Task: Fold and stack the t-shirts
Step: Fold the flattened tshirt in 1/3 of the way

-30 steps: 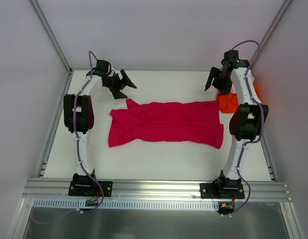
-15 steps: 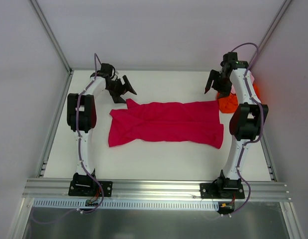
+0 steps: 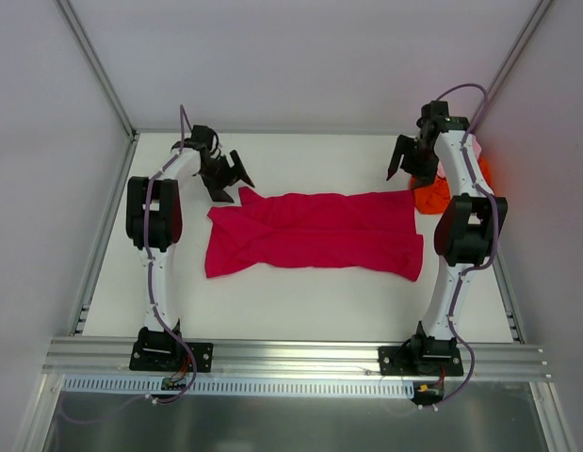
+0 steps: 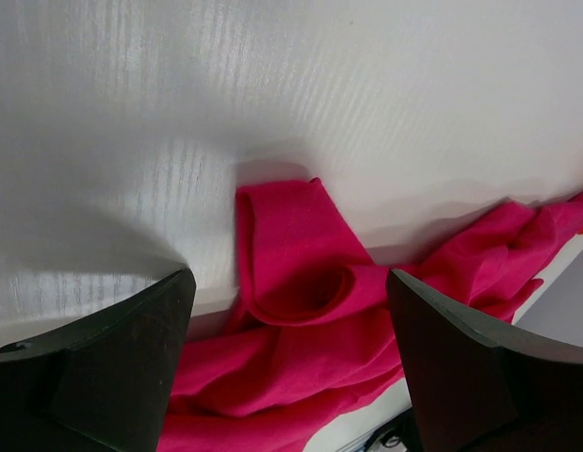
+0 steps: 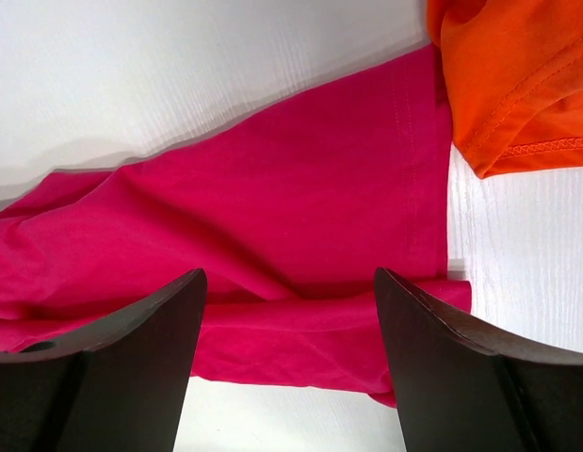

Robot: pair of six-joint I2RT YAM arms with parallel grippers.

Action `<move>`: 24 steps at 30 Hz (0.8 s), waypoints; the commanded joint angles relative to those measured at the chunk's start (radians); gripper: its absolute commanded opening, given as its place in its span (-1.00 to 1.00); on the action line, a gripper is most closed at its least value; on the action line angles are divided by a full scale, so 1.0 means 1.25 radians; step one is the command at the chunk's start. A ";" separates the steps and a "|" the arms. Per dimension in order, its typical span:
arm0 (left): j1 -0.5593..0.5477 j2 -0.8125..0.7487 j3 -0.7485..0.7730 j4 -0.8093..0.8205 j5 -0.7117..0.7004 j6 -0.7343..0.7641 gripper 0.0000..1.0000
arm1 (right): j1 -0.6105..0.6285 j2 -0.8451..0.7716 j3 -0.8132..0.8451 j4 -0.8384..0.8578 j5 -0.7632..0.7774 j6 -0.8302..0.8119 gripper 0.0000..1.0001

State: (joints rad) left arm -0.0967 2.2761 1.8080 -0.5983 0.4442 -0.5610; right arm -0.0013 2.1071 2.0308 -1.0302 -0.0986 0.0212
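Note:
The crimson-magenta t-shirt [image 3: 315,234] lies spread and partly folded lengthwise across the middle of the table. My left gripper [image 3: 231,177] is open and empty above its far left sleeve corner, which shows in the left wrist view [image 4: 300,273]. My right gripper [image 3: 410,162] is open and empty above the shirt's far right corner, whose hem shows in the right wrist view [image 5: 291,235]. The bright orange t-shirt [image 3: 430,194] lies bunched at the far right, beside the crimson hem [image 5: 517,75]. A sliver of pale pink cloth [image 3: 443,168] shows behind the right arm.
The white table [image 3: 300,292] is walled by pale panels on three sides. An aluminium rail [image 3: 291,356] runs along the near edge, where both arm bases are bolted.
My left gripper has moved down and toward the shirt's far left corner. My right gripper has barely shifted. The shirts have not moved.

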 commanded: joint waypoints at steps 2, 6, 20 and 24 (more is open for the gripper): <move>-0.002 -0.038 -0.030 0.053 0.030 0.025 0.69 | 0.016 -0.045 0.000 -0.013 -0.030 -0.011 0.52; -0.007 -0.037 -0.033 0.090 0.054 0.032 0.69 | 0.023 -0.049 -0.006 -0.013 -0.030 -0.037 0.53; -0.017 0.005 0.026 0.091 0.069 0.046 -0.62 | 0.031 -0.072 -0.028 0.001 -0.038 -0.051 0.54; -0.018 0.000 0.027 0.070 0.051 0.057 -1.00 | 0.031 -0.068 -0.026 0.003 -0.036 -0.046 0.54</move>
State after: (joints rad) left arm -0.1123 2.2780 1.8046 -0.4812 0.5144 -0.5171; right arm 0.0315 2.0918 1.9976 -1.0260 -0.1318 -0.0208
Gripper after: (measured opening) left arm 0.015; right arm 0.770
